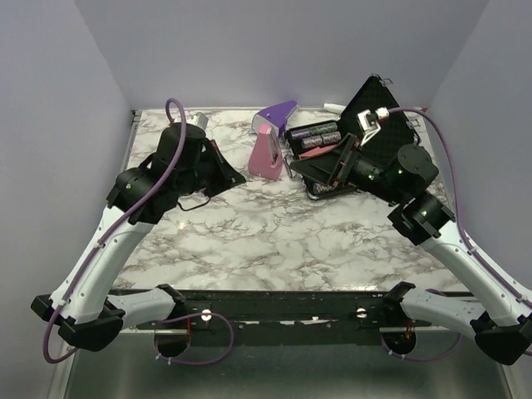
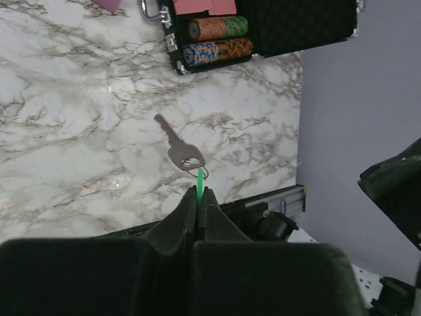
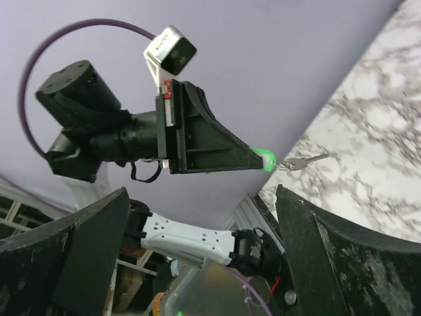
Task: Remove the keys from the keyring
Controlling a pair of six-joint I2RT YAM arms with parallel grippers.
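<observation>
Grips the green key [image 2: 198,181] edge-on in the clenched left gripper [image 2: 199,195], hangs the keyring [image 2: 201,171] and a silvery key [image 2: 176,146] just past its fingertips, shows an open black case [image 2: 302,26] of chip rolls [image 2: 214,29] farther ahead, and, from the right wrist only, the right gripper [image 3: 200,194] spread wide, empty, facing that key.

An open black foam-lined case [image 1: 399,131] is lying at the far right of the white marble table [image 1: 249,241], rolls of poker chips [image 2: 217,39] sitting inside. A purple and a pink wedge [image 1: 269,150] are standing just left of it. Left of the wedges, a green-headed key [image 2: 198,179] is sitting between the fingertips of the left gripper [image 2: 199,196], a thin metal keyring [image 2: 200,170] and silver key [image 2: 176,146] hanging just beyond.
</observation>
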